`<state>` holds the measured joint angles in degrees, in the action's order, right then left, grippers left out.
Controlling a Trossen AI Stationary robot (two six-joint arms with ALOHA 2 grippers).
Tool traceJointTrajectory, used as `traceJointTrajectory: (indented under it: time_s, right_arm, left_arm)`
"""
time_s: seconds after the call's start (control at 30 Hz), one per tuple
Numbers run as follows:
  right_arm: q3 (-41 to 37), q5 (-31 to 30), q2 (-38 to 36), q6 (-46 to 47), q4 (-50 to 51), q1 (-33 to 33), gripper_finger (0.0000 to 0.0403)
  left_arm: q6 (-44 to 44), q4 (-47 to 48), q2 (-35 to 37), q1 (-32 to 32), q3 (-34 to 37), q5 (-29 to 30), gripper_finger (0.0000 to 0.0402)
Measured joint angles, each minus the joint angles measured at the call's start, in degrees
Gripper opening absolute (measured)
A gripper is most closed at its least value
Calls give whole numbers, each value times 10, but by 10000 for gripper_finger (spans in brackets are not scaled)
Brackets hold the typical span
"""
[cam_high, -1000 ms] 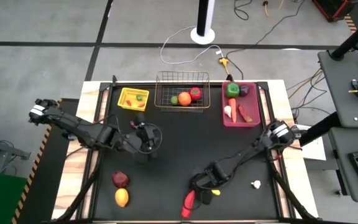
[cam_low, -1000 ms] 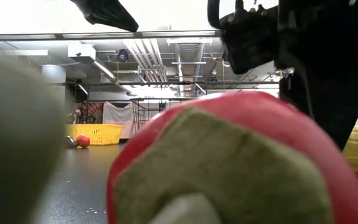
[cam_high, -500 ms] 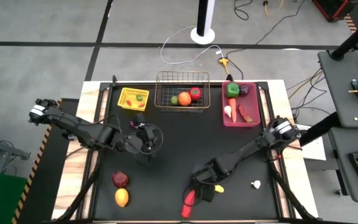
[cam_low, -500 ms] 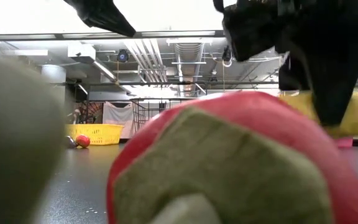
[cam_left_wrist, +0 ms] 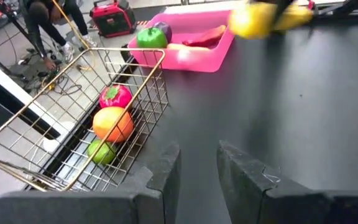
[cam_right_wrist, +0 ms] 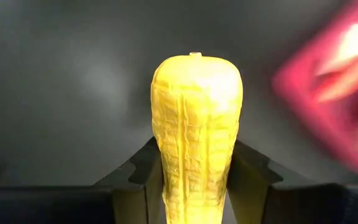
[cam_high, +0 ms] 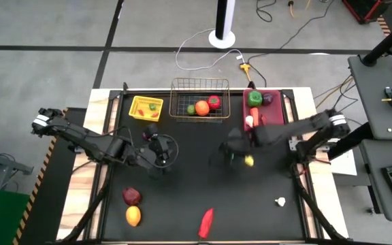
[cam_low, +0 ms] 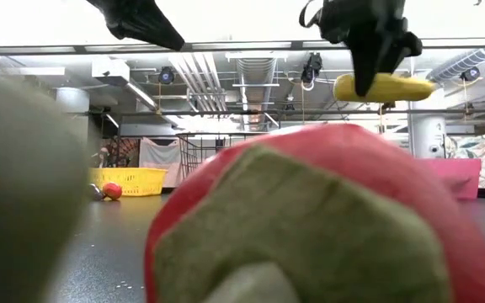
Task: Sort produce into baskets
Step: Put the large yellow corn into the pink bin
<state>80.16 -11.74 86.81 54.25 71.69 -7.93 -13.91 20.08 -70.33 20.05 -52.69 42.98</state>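
Now, carried item: yellow corn cob (cam_right_wrist: pixel 196 134), ribbed surface, rounded tip with a small nub; held clear of the table (cam_high: pixel 182 177), near the pink bin (cam_high: pixel 278 131)
Right gripper (cam_high: pixel 240 158): clamped on the corn, one dark finger either side of it in the right wrist view; low view shows the cob lying level in the grip, well above the table
Step in hand (judged): transport leg, corn lifted and on its way to a basket, not yet released
Next move calls for (judged): bring the cob over the chosen basket, lower it inside the rim, then open; the pink bin is nearest and holds vegetables, so likely the target
Pink bin contents: green pepper (cam_high: pixel 254 98), purple item, pale and reddish pieces
Wire basket (cam_high: pixel 175 99): red, orange and green fruit inside
Yellow tray (cam_high: pixel 138 105): small red and green pieces
Still loose on table: red pepper (cam_high: pixel 207 222), dark red fruit (cam_high: pixel 132 197), lemon (cam_high: pixel 133 216), small white item (cam_high: pixel 280 201)
Left gripper (cam_left_wrist: pixel 197 163): idle near the wire basket, fingers narrowly apart, nothing between them
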Motion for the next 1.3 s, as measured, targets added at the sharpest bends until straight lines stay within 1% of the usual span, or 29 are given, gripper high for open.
traceJointTrajectory:
  time_s: [0.13,0.27,0.37,0.47,0.7,0.93,1.13,1.3]
  right_arm:
    - [-3,-57,-29,-13,68,100,129]
    - [-18,-114,-44,-40,110,199,129]
    - [-46,-133,-52,-76,84,259,129]
    - [-88,-127,-59,-117,27,303,129]
    - [-185,-124,-85,-122,-81,353,129]
    - [-280,-123,-110,-75,-175,386,130]
    - [-313,-123,-117,-64,-230,393,135]
    - [-317,-123,-113,-43,-233,393,164]
  left_arm:
    - [26,-15,-2,-1,0,1,87]
    - [29,-14,-2,-1,0,1,87]
    - [29,-11,-3,-1,0,1,87]
    - [29,-11,-7,-1,0,1,87]
    - [29,-11,-15,-1,0,1,87]
    - [17,-11,-21,-1,0,1,87]
    - [11,-11,-21,-1,0,1,87]
    - [7,-11,-21,-1,0,1,87]
